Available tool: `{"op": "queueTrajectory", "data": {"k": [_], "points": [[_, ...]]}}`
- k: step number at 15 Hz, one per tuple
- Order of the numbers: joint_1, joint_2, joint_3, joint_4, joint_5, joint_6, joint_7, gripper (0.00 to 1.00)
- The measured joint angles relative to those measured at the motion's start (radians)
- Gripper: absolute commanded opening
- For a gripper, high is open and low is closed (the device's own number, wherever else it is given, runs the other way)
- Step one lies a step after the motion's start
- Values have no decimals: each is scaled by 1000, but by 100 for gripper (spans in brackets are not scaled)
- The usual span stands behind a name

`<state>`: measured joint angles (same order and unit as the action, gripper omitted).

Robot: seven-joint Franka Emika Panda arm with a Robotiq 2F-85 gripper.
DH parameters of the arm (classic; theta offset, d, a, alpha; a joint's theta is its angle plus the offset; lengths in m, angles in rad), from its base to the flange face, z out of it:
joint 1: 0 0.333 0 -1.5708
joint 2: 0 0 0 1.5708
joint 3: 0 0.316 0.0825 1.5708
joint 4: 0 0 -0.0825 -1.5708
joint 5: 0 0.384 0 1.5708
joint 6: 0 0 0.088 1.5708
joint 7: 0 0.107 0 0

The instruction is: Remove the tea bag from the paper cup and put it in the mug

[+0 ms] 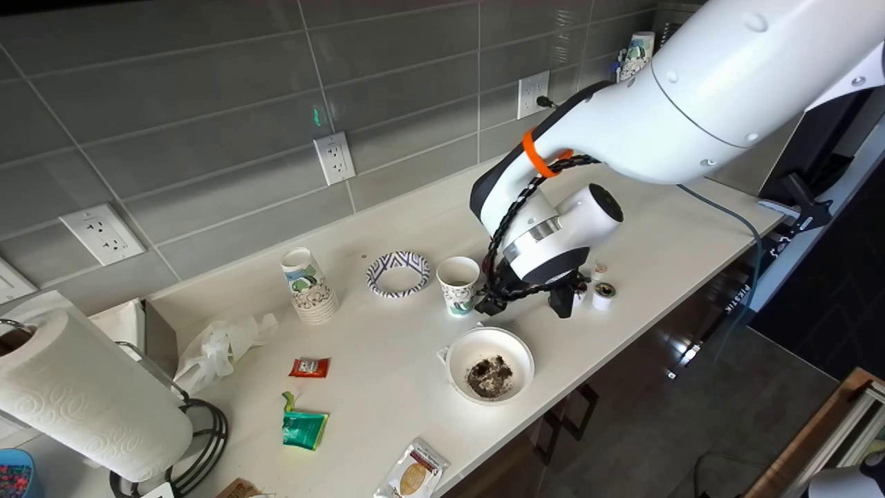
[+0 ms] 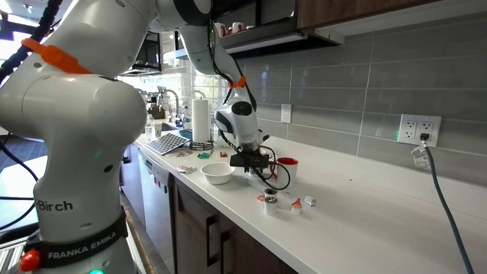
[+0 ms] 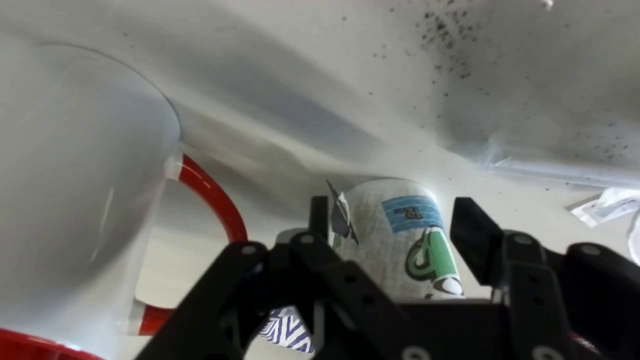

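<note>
The paper cup point(image 1: 458, 294) stands upright, white with green and blue print and a pale inside; I see no tea bag in it. It also shows beyond the fingers in the wrist view point(image 3: 395, 240). A small dark grey piece point(image 3: 342, 215) lies against the cup beside one finger; I cannot tell whether it is the tea bag or its tag. The mug point(image 2: 294, 170), white with red inside and red handle, also shows in the wrist view point(image 3: 75, 165). My gripper point(image 1: 527, 301) is low beside the cup. Its fingertips point(image 3: 395, 220) are apart.
A white bowl point(image 1: 523, 360) with dark grounds stands near the counter's front edge. Several small pods point(image 2: 271, 207) stand close by. A patterned bowl point(image 1: 398, 258), a cup stack point(image 1: 309, 287), a red packet point(image 1: 310, 368) and a green packet point(image 1: 303, 429) lie further along.
</note>
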<state>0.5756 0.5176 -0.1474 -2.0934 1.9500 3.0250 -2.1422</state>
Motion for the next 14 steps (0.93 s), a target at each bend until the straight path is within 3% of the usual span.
{"op": "queueTrajectory", "data": {"k": [2,5,12,14], "points": [[0,1,-1,0,0,0,0,63],[0,2,-2,1,0,0,0,55],[-2,2,-2,4,0,0,0,0],[-3,2,-2,4,0,0,0,0]]}}
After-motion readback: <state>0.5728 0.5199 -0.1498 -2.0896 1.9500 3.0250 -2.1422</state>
